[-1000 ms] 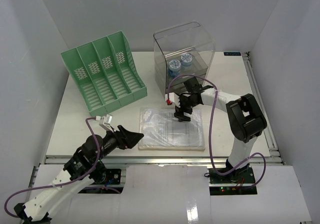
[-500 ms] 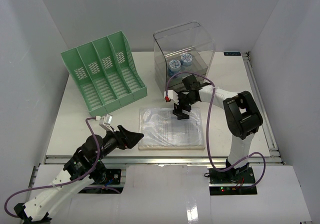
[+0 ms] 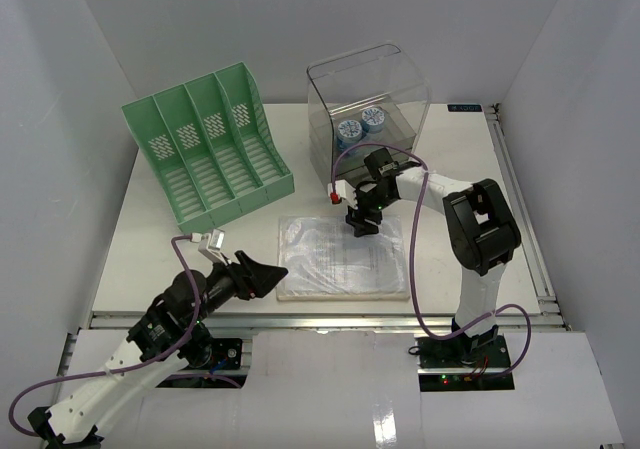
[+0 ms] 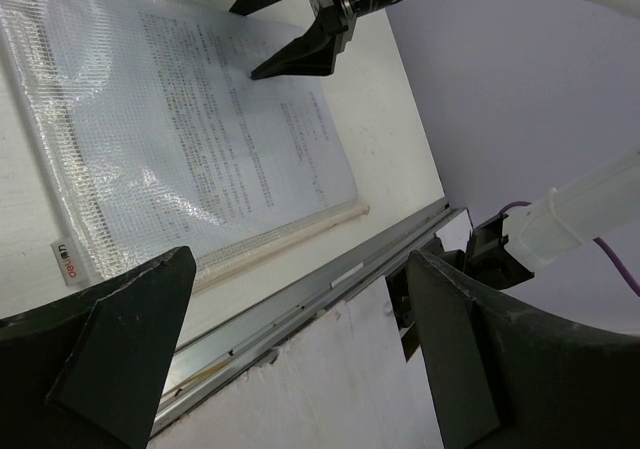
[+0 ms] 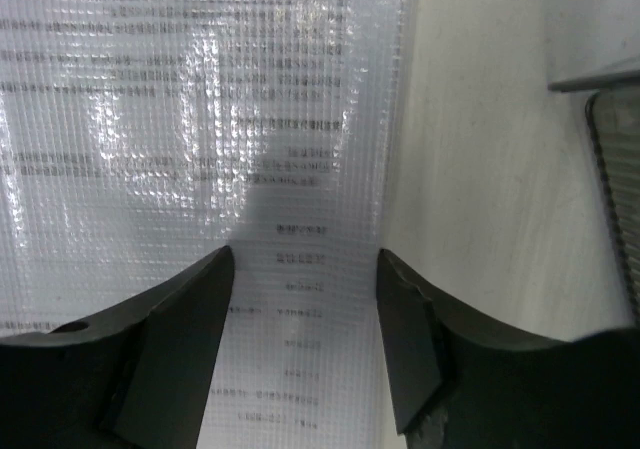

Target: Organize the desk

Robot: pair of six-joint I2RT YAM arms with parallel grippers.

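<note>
Right gripper [image 3: 360, 227] has slid a bit left over the far end of the mesh pouch [image 3: 335, 264], & its jaws came in some. They are partly apart w/ nothing between them. Pouch is clear, shiny plastic w/ a fine grid & a printed page inside. Desk [image 3: 150, 239] is a big flat white top, metal rail in front, under everything. Right arm is bent, fingers pointing down. Left gripper [image 3: 268, 274] is wide open & empty, raised by the pouch's near-left corner.
</note>
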